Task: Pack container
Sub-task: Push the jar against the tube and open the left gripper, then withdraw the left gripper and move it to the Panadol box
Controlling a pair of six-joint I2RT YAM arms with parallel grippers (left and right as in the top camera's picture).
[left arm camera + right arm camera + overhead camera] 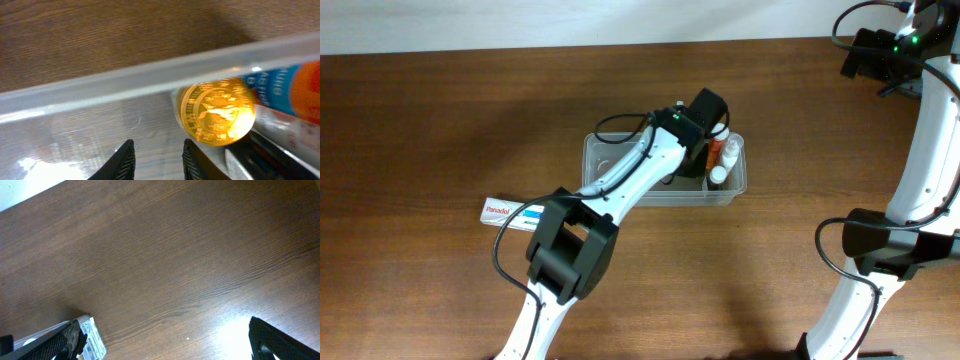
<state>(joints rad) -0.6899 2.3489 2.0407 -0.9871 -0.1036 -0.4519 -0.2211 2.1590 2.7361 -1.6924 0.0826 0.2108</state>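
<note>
Clear plastic, the container sits mid-counter, with bottles crowded at its right end. The left claw hangs inside it, jaws parted and holding nothing, just beside a gold-ended bottle. The right claw is spread wide over bare wood, well apart. The Panadol box lies outside, left of the tub, partly under the left arm. My worry is that on lifting out, a finger could catch the rim or nudge the bottles, dragging the light tub or toppling them.
</note>
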